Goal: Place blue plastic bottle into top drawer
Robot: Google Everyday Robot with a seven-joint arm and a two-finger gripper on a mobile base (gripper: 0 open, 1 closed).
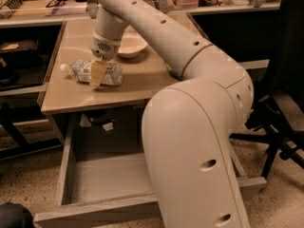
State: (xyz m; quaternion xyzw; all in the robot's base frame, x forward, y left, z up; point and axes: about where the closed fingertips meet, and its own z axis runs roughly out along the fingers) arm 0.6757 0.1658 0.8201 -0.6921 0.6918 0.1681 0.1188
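Hand [99, 73] low over the blue plastic bottle [81, 71] on the tabletop [142, 82], grip unclear; top drawer [107, 179] open below

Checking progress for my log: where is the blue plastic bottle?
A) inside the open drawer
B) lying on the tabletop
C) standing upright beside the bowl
B: the blue plastic bottle lies on its side on the tabletop, with the gripper over its middle.
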